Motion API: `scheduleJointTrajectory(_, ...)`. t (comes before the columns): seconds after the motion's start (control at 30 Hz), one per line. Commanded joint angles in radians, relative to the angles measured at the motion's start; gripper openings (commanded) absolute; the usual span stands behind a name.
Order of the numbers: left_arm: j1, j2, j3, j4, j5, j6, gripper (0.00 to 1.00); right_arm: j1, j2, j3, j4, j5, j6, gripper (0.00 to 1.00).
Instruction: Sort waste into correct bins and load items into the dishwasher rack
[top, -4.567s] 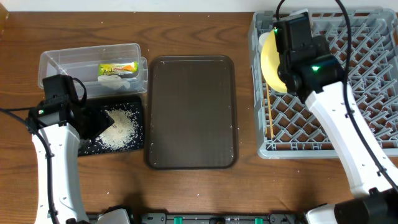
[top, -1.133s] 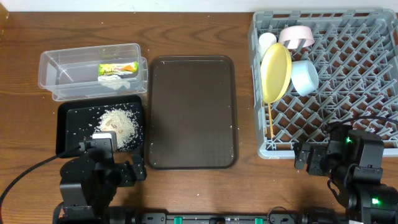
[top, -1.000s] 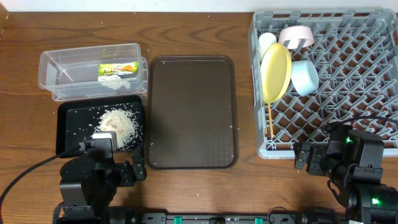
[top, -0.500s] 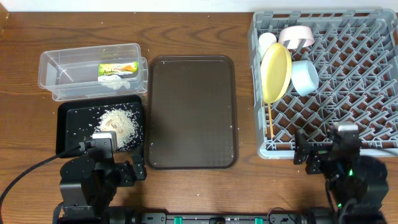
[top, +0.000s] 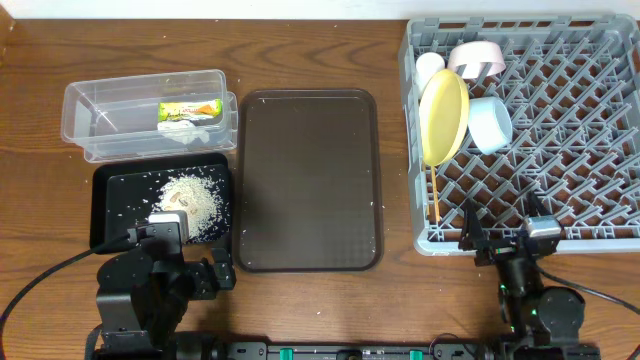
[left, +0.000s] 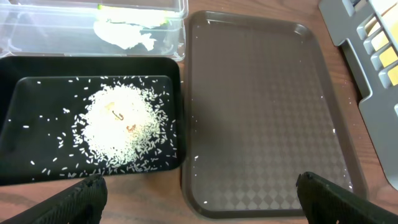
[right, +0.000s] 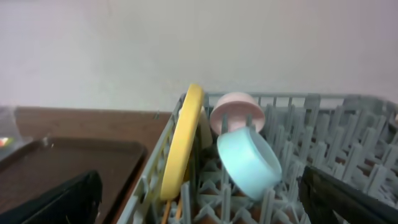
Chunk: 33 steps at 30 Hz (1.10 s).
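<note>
With both arms held well above the near edge of the table, I read the sort as close to done. My left claw (left: 199, 179) is spread wide with nothing between its fingers, and my right claw (right: 200, 180) is just as wide and just as empty.

The plate (top: 443, 115) stands on edge at the left side of the rack (top: 590, 150), with the cup (top: 429, 66) and the pink bowl (top: 477, 58) behind it and the blue bowl (top: 489, 124) tipped on its side just beside it. The chopsticks (top: 434, 205) lie along the rack's left wall. The wrapper (top: 190, 110) and the tissue (left: 127, 36) sit in the clear tub (top: 100, 115). The rice (top: 190, 200) is heaped in the black tray (top: 110, 185).

A few white specks show on the brown tray (top: 305, 180). I take them for stray grains, too small and loose to pinch, so I would lift the tray by a short rim and tip it. I expect it to be stiff, light and a little slick.

If the plate needs reseating, I would grip its top rim squarely, since it looks hard and smooth and could slip. The chopsticks are thin and would roll, so I would pinch both together near the middle. The wrapper and tissue weigh next to nothing and would crush under any grip.
</note>
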Motion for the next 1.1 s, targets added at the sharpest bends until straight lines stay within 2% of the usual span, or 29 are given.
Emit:
scheduleJointTrajectory(0.0,0.004,-0.004,-0.002,0.001,-0.005,-0.005,1.0,-0.021,-0.032,-0.053,0.041,0.011,-0.009,0.99)
scheduleJointTrajectory(0.27,0.004,-0.004,-0.002,0.001,-0.005,-0.005,1.0,-0.022,-0.045,-0.06,-0.113,0.043,-0.063,0.99)
scheduleJointTrajectory(1.07,0.004,-0.004,-0.002,0.002,-0.005,-0.005,1.0,-0.022,-0.044,-0.06,-0.109,0.045,-0.063,0.99)
